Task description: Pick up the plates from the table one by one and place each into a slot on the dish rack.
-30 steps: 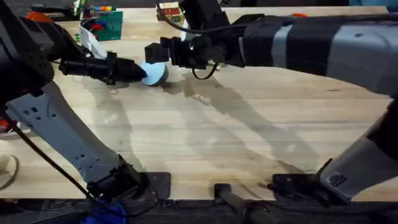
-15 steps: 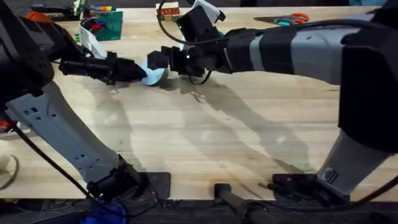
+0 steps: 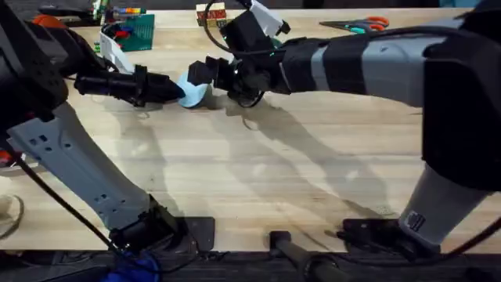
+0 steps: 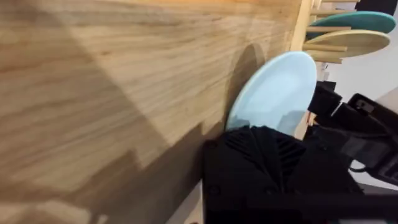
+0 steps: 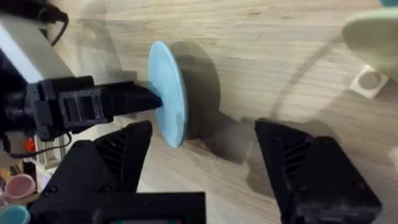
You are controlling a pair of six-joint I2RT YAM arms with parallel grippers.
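Note:
A light blue plate [image 3: 196, 90] stands on edge over the wooden table [image 3: 297, 172], and my left gripper [image 3: 178, 92] is shut on its rim. In the right wrist view the plate [image 5: 168, 93] is edge-on, with the left gripper's black fingers [image 5: 134, 99] pinching it. My right gripper [image 3: 213, 77] is open just right of the plate, its fingers [image 5: 106, 168] spread wide and holding nothing. The left wrist view has the plate [image 4: 277, 93] and, beyond it, the dish rack [image 4: 323, 46] with its wooden pegs.
A cream plate [image 4: 348, 42] and a teal plate [image 4: 351, 20] sit in the rack's slots. A green pegboard [image 3: 135, 31] with coloured pieces lies at the back left. Scissors [image 3: 362, 25] lie at the back right. Bare tabletop stretches across the middle and front.
The right gripper has come down beside the plate and its arm has swung lower across the table. The left gripper holds the plate in the same place.

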